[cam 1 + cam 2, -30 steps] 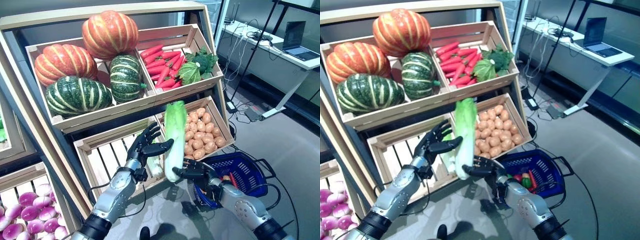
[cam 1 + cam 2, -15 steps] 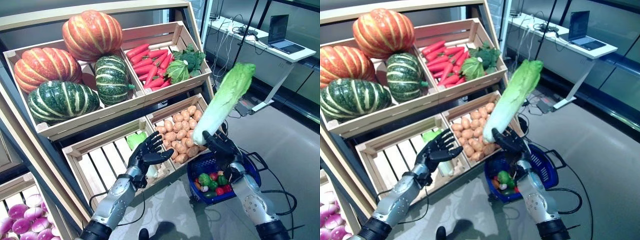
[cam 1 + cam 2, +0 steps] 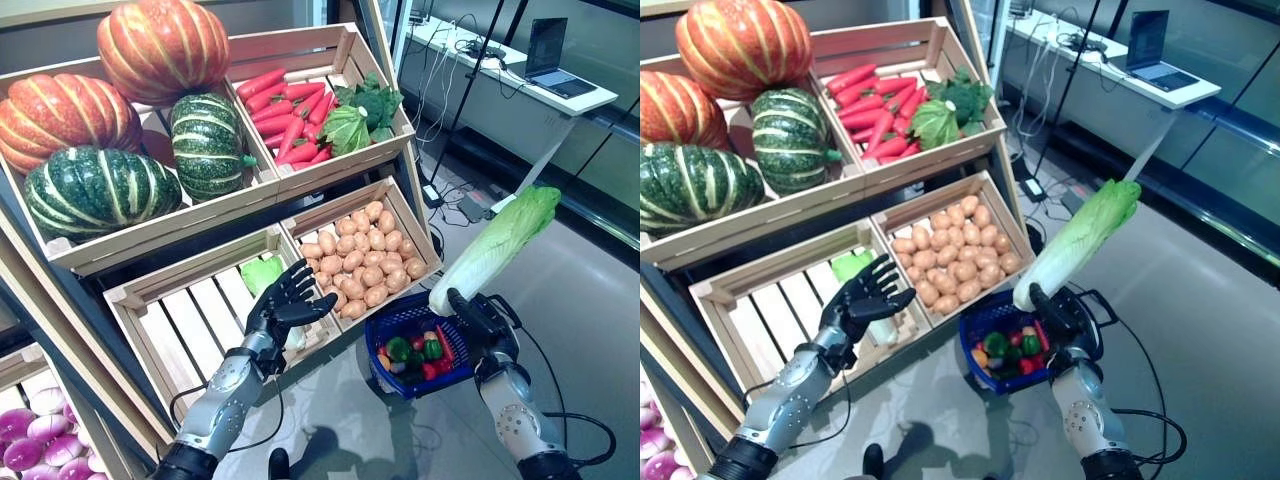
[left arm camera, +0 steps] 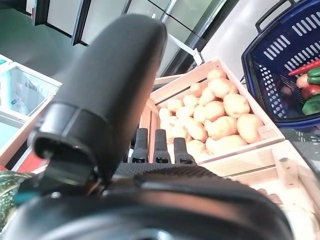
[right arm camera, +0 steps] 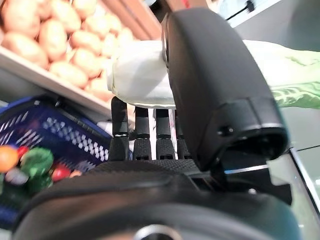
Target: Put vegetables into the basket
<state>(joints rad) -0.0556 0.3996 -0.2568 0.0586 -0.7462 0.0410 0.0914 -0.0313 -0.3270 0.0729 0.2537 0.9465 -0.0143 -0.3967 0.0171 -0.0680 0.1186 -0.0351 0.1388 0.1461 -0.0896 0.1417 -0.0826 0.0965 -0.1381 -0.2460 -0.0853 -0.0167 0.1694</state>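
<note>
Since a second ago my right hand (image 3: 478,318) has swung the long pale-green napa cabbage (image 3: 494,249) from the crates to above the blue plastic basket (image 3: 392,322), fingers clasped round its stem. Small vegetables lie inside; dropping it remains. My left hand (image 3: 283,306) hovers spread, empty. No legible writing.

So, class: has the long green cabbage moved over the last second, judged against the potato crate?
Yes. The cabbage, held at its white base by the right hand, went from the potato crate's left edge, across it, to beyond its right side, above the blue basket.
</note>
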